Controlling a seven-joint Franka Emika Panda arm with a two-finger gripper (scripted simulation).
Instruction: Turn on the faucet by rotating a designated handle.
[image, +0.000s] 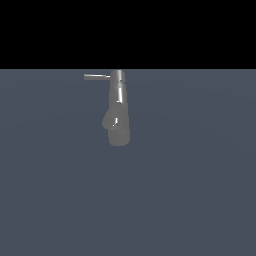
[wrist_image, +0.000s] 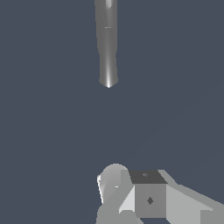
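Note:
The faucet (image: 119, 107) is a grey brushed-metal cylinder with a wider rounded end and a small bulge on its side, seen in the exterior view. Its handle (image: 96, 76), a thin straight rod, sticks out from the far end toward the exterior view's left. My gripper does not show in the exterior view. In the wrist view a long grey metal part of the faucet (wrist_image: 107, 43) tapers to a rounded tip; I cannot tell whether it is the body or the handle. My gripper (wrist_image: 131, 192) shows only partly at the frame's edge, well apart from that part and touching nothing.
The faucet stands on a flat blue-grey surface (image: 190, 190) that fills most of both views. Beyond its far edge the exterior view is black.

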